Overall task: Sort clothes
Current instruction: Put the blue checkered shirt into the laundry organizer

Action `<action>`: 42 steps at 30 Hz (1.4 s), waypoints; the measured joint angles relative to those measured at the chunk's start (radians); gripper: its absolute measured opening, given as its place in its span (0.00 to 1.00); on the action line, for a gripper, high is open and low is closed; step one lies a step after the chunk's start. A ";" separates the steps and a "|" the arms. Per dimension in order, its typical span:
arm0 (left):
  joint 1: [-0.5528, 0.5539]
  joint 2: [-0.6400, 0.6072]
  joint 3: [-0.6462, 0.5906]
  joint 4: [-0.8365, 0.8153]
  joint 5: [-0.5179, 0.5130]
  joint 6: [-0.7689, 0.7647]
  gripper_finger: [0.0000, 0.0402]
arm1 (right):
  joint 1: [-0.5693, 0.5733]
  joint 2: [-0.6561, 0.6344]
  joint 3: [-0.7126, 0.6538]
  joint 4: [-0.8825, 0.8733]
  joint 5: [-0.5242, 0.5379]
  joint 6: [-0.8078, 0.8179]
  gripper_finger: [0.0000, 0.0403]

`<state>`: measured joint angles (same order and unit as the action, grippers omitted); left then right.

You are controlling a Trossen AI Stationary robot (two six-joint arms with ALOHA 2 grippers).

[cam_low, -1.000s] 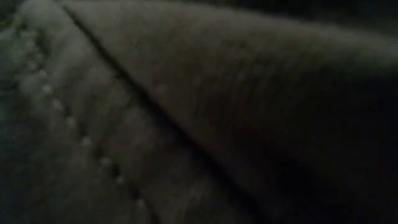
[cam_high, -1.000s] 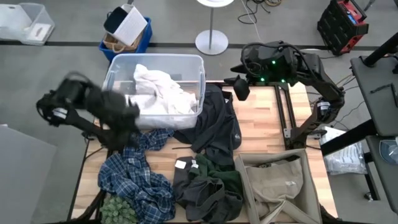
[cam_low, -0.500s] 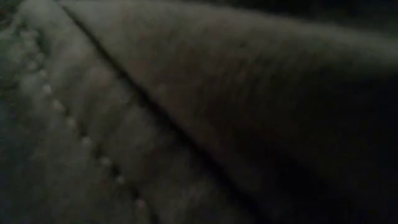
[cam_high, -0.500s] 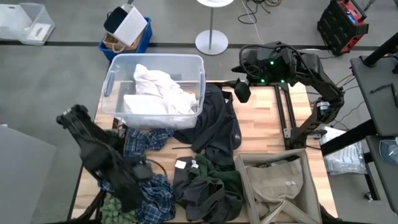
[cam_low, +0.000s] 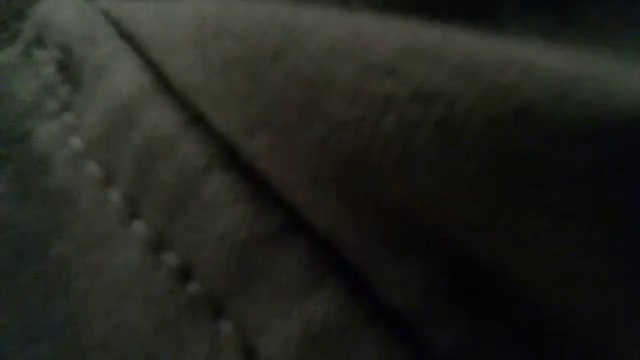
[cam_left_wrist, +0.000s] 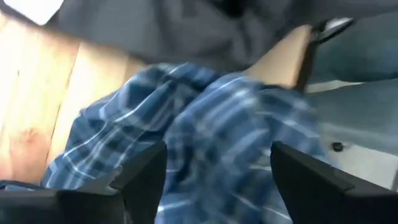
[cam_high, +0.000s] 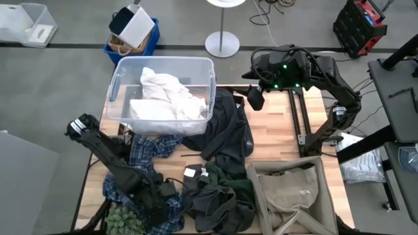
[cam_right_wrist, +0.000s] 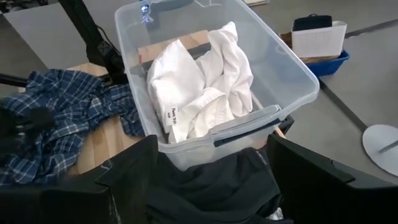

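Swung down from beside the clear bin (cam_high: 163, 88) at upper left: left end effector (cam_high: 168, 190) now low over the plaid shirt (cam_high: 145, 171), lower left, fingers spread.

The high view is evenly and brightly lit, with only soft shadows cast on the worktop (cam_high: 281, 130) and no glare. The low view is very dim and out of focus, filled by dark fabric (cam_low: 320, 200) pressed close to the lens. The left wrist view is smeared by blur across the plaid garment (cam_left_wrist: 205, 143). The right wrist view is bright and sharp.
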<state>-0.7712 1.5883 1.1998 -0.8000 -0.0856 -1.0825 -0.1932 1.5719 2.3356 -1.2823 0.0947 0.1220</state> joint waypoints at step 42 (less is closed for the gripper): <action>0.015 0.101 0.499 -0.493 -0.186 0.097 0.42 | 0.001 0.022 -0.002 0.004 -0.207 -0.053 0.70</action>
<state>-0.7565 1.6888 1.6993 -1.2931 -0.2711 -0.9855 -0.1921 1.5936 2.3337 -1.2785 -0.1127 0.0685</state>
